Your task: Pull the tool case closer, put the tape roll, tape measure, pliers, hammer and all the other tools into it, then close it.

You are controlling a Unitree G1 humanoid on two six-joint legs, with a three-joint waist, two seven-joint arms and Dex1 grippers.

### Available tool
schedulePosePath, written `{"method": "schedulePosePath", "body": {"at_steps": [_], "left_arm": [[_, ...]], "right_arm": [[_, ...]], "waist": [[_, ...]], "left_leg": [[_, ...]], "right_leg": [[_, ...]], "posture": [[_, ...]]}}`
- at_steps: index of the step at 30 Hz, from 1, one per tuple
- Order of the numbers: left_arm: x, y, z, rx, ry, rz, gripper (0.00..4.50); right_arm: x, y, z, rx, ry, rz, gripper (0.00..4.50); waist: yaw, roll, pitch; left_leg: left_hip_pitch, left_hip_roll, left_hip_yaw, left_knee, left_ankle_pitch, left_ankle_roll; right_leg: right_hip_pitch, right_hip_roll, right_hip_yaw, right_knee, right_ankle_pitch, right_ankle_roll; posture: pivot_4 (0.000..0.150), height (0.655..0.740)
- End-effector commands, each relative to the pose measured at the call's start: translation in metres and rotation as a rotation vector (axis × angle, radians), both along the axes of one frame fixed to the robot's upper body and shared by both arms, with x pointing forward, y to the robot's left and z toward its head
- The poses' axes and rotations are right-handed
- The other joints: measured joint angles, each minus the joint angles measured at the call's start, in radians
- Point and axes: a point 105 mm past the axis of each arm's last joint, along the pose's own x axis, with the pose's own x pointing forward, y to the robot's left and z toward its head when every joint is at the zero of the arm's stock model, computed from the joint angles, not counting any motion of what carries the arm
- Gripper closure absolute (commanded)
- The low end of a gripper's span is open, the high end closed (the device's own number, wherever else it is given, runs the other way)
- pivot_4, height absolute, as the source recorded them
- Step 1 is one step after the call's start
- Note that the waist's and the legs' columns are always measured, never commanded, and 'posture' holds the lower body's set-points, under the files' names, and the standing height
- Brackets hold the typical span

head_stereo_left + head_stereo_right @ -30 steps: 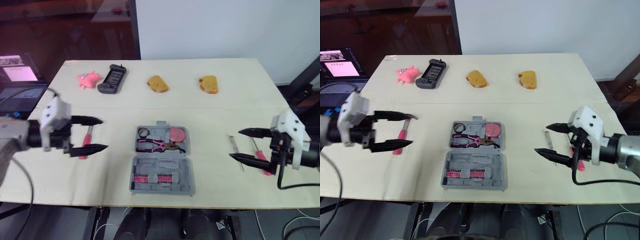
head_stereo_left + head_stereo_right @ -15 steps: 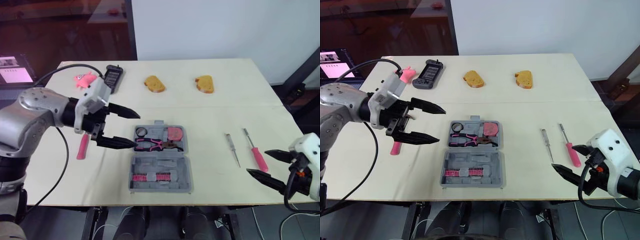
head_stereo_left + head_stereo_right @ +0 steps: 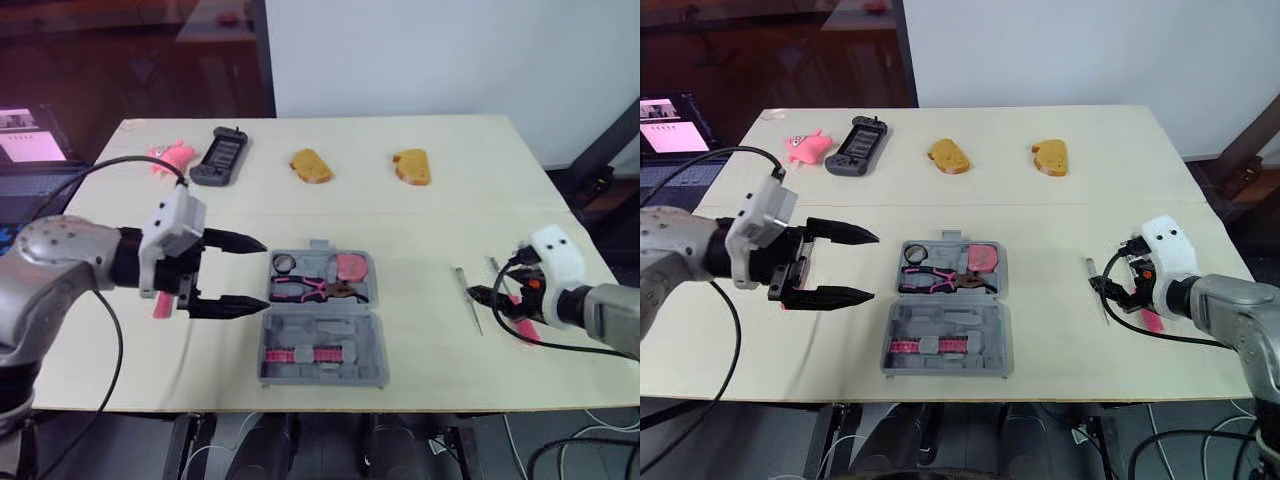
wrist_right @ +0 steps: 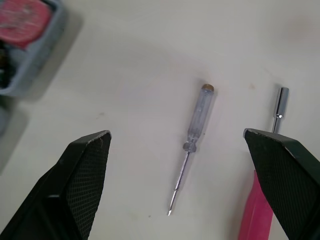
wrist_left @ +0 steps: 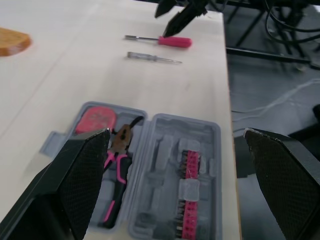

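The grey tool case (image 3: 375,330) lies open at the table's middle. Its far half holds pink-handled pliers (image 3: 305,291), a pink tape measure (image 3: 353,267) and a tape roll (image 3: 286,263). The near half holds a row of pink bits (image 3: 310,356). My left gripper (image 3: 263,272) hangs open just left of the case. It hides most of the pink hammer handle (image 3: 160,305). At the right, my right gripper (image 3: 492,290) stands open over a clear-handled screwdriver (image 4: 195,125). A pink screwdriver (image 3: 520,322) lies beside it.
Along the far side lie a pink pig toy (image 3: 170,157), a dark handheld device (image 3: 220,157) and two bread pieces (image 3: 311,166) (image 3: 413,167). A laptop (image 3: 25,150) sits off the table's left edge.
My right gripper has come up from the table's front edge to the two screwdrivers. My left gripper has drawn back slightly left from the case, still open.
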Motion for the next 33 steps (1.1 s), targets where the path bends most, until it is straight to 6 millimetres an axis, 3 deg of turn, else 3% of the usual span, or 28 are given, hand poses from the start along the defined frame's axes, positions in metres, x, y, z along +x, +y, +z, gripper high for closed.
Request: {"method": "schedulePosePath", "body": {"at_steps": [1, 10, 13, 16, 33], "left_arm": [[-0.007, 0.005, 0.008, -0.007, -0.068, 0.039, 0.0], [-0.017, -0.004, -0.001, -0.095, -0.121, 0.079, 0.0], [-0.015, -0.01, -0.003, -0.136, -0.142, 0.091, 0.0], [-0.014, -0.013, -0.011, -0.145, -0.132, 0.105, 0.0], [-0.006, -0.007, -0.02, -0.096, -0.133, 0.157, 0.0]], "right_arm": [[0.006, -0.007, -0.003, -0.031, 0.055, -0.072, 0.02], [0.028, -0.002, -0.023, -0.009, 0.154, -0.04, 0.02], [0.032, -0.002, -0.031, -0.006, 0.172, -0.049, 0.93], [0.034, -0.001, -0.039, -0.01, 0.188, -0.048, 2.37], [0.047, -0.006, -0.06, -0.015, 0.21, -0.079, 2.37]], "waist": [[0.0, 0.0, 0.0], [0.0, 0.001, 0.0], [0.0, 0.001, 0.0], [0.0, 0.001, 0.0], [-0.001, 0.001, 0.0]], "left_leg": [[0.0, 0.0, 0.0, 0.0, 0.0, 0.0], [0.0, 0.0, 0.001, 0.0, 0.0, 0.0], [0.0, 0.0, 0.001, 0.001, 0.0, 0.0], [0.001, 0.0, 0.001, 0.0, 0.0, 0.0], [0.001, -0.001, 0.001, 0.0, 0.0, 0.0]], "right_leg": [[0.0, 0.0, 0.0, 0.0, 0.0, -0.001], [0.0, 0.0, 0.0, 0.0, 0.0, -0.001], [0.0, 0.0, 0.0, 0.0, 0.0, -0.001], [0.0, 0.0, 0.0, 0.0, 0.0, -0.001], [0.0, 0.0, 0.0, 0.0, 0.001, 0.0]], "posture": [[0.15, 0.74], [0.15, 0.74], [0.15, 0.74], [0.15, 0.74], [0.15, 0.74]]}}
